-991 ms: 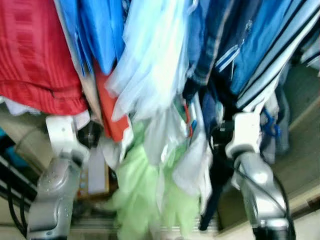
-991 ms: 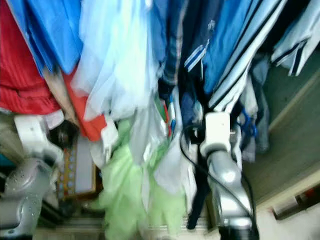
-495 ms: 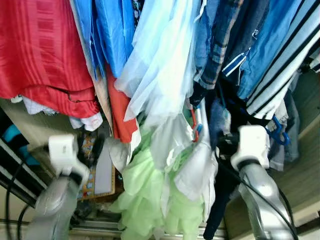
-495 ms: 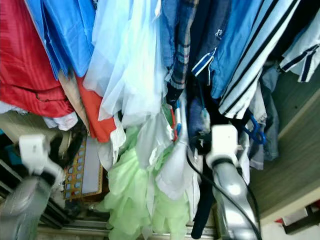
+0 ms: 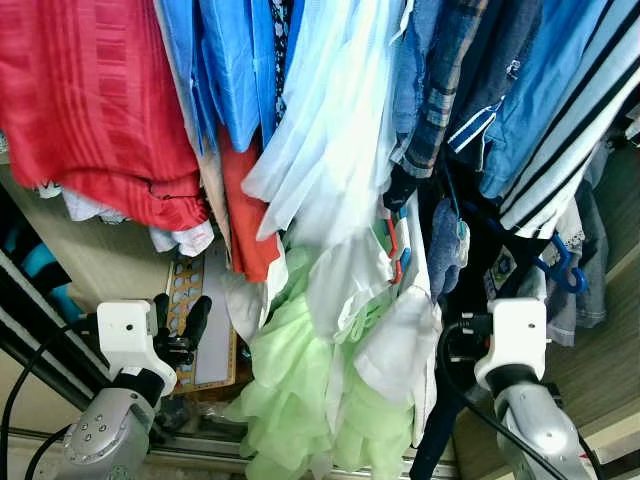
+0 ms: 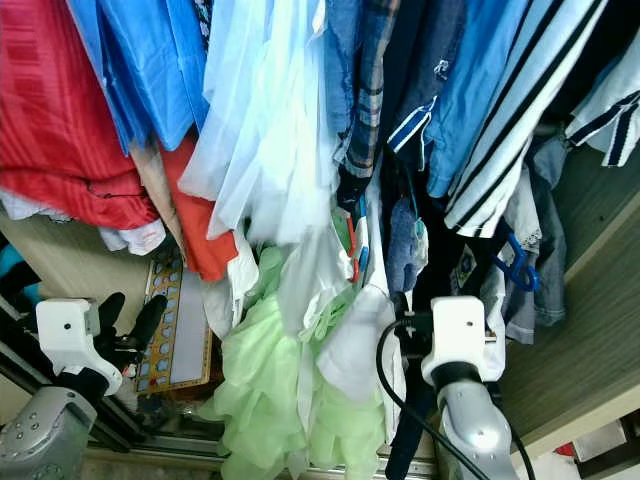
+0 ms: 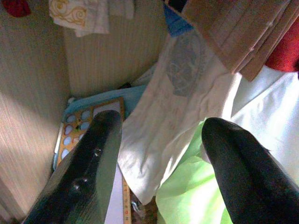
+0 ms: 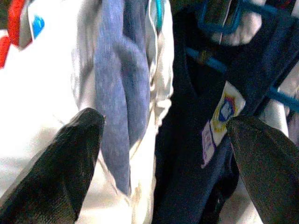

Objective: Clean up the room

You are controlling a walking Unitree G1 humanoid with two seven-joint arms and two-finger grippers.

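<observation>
Both arms are sitting lower than a second ago; left gripper (image 7: 159,158) and right gripper (image 8: 163,154) are hanging spread and empty just below the hanging clothes (image 5: 340,150), pale green garment (image 5: 300,390) between them

Head cameras face hanging clothes (image 5: 330,150); wrist cameras look close into them

Before me, a packed wardrobe: pale wood-grain side panel (image 5: 90,260) at eight o'clock, wooden wall (image 6: 590,310) at three o'clock, daylight falling inside.
</observation>
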